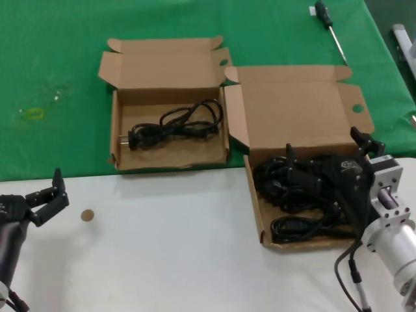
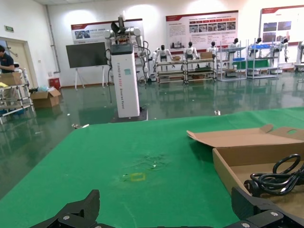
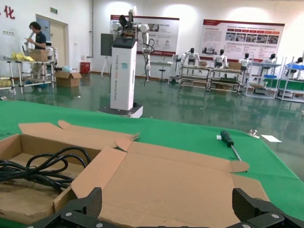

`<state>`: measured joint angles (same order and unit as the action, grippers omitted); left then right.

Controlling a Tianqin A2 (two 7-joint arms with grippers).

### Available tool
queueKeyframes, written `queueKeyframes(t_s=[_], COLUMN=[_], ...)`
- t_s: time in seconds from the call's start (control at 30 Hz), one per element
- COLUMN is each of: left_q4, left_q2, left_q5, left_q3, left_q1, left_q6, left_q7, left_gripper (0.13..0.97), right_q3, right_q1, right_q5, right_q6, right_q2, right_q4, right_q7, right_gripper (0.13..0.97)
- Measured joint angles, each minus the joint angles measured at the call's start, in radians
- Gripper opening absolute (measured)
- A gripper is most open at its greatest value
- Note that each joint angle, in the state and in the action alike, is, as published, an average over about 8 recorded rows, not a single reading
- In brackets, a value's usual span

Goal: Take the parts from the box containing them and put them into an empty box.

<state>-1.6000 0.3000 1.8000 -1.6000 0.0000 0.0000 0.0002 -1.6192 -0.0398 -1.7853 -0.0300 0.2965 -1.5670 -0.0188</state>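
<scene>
A green cloth (image 1: pixel 58 71) covers the far half of the table, with a bare white top (image 1: pixel 169 247) nearer the robot. The wide box (image 1: pixel 296 110) sits on the right, its tray straddling the cloth's edge, and holds a dense tangle of black cords (image 1: pixel 296 195) filling most of its floor. The small box (image 1: pixel 170 97) lies just to its left on the cloth, the two lids touching or nearly so; one coiled black cord (image 1: pixel 175 123) already lies inside it. The job looks barely begun: one cord over, the bulk left in the wide box. The right gripper (image 1: pixel 367 146) hangs over the right end of that tray, fingers spread apart and holding nothing, likely lining up for the next pick. The left gripper (image 1: pixel 49 195) idles low over the white top at the near left, fingers also apart and empty. A screwdriver (image 1: pixel 330 29) lies far back on the cloth, and a small brown disc (image 1: pixel 86 215) rests near the left gripper.
</scene>
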Motion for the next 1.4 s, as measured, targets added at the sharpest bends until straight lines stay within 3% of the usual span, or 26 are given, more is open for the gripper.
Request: queueKeyframes(t_s=[1.4], left_q4=[0.0], left_q2=[0.0], left_q5=[0.0], left_q3=[0.0], left_q1=[0.0], left_q6=[0.0], left_q7=[0.0], left_gripper=[0.966], right_q3=[0.003], right_q1=[0.005], right_q5=[-0.002], right_q6=[0.004], right_q2=[0.0], right_q4=[-0.005], right_q7=[0.003], right_gripper=[0.966])
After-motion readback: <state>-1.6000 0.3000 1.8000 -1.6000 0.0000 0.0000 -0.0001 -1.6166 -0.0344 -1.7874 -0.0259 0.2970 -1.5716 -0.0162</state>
